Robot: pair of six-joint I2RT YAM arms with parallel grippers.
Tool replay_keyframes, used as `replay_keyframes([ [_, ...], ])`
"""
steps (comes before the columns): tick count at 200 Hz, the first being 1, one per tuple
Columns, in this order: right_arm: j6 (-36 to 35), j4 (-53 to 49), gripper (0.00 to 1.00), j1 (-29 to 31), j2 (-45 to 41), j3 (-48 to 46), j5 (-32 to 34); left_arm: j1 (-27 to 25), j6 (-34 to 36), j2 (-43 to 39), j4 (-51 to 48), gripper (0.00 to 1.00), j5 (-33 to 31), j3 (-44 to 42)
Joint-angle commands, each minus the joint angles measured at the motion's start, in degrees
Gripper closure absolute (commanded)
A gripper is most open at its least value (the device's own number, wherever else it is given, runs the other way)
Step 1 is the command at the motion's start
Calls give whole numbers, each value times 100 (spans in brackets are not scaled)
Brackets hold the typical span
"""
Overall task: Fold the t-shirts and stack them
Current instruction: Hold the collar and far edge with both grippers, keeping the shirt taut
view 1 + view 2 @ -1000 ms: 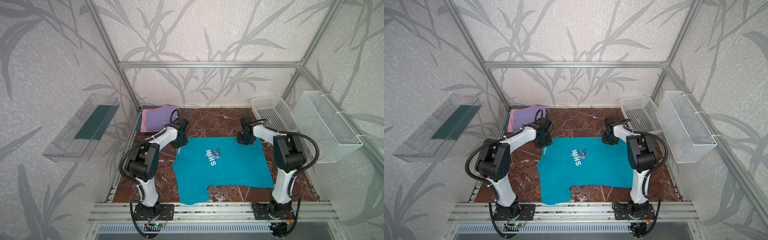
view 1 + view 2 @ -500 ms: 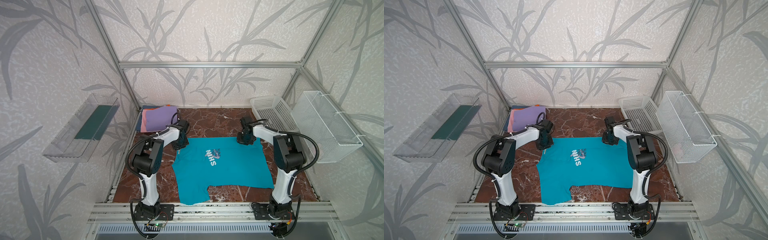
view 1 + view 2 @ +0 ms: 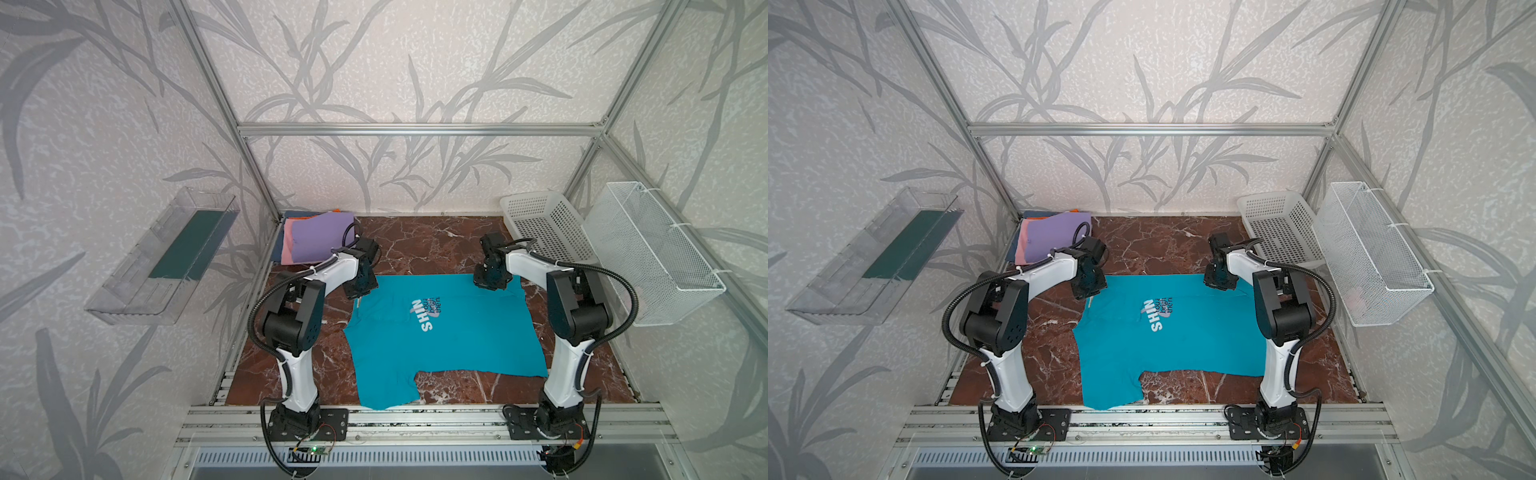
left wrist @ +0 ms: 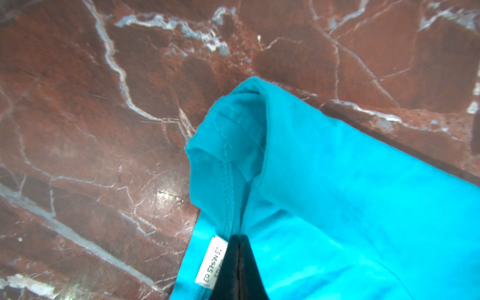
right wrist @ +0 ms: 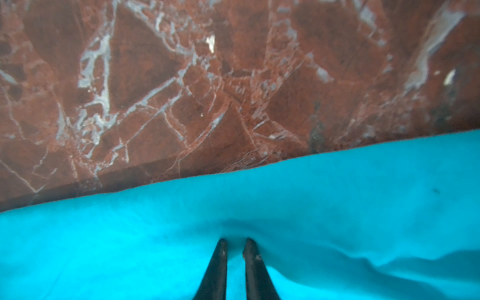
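A teal t-shirt [image 3: 453, 332] [image 3: 1183, 345] with white "SHIN" lettering lies spread on the marble table, one sleeve reaching the front edge. My left gripper [image 3: 360, 289] [image 3: 1087, 287] is at its far left corner. In the left wrist view that gripper [image 4: 239, 237] is shut on a fold of the teal t-shirt [image 4: 350, 207] beside a white label [image 4: 211, 262]. My right gripper [image 3: 490, 283] [image 3: 1220, 281] is at the far right corner. In the right wrist view that gripper [image 5: 235, 242] is part open on the teal t-shirt [image 5: 337, 194]. Folded t-shirts [image 3: 320, 239] [image 3: 1054, 237], lilac on top, are stacked at the far left.
A white perforated basket [image 3: 544, 226] [image 3: 1281, 228] stands at the far right corner. A wire basket [image 3: 652, 253] [image 3: 1370, 253] hangs on the right wall, and a clear shelf [image 3: 166, 253] [image 3: 872, 257] on the left wall. An aluminium rail [image 3: 415, 415] runs along the front.
My left gripper has closed on the shirt's far left corner, and the left arm's elbow has swung inward. The right arm and the shirt have stayed put.
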Motion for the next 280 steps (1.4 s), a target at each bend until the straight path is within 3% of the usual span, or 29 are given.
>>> replay_keyframes([
  [1, -46, -354, 84, 23, 232, -7, -1, -39, -66, -309, -251, 95, 0, -163],
  [37, -59, -354, 84, 23, 218, -44, 8, -110, -110, -507, -295, 85, 16, -348],
  [63, -68, -330, 84, 23, 202, -77, 6, -154, -173, -518, -251, 100, 76, -486],
  [186, -79, -339, 84, 23, 114, -104, 16, -296, -268, -1008, -460, 100, 79, -623],
  [280, -90, -378, 84, 23, 19, -135, 34, -323, -534, -1195, -243, 100, 509, -1074],
])
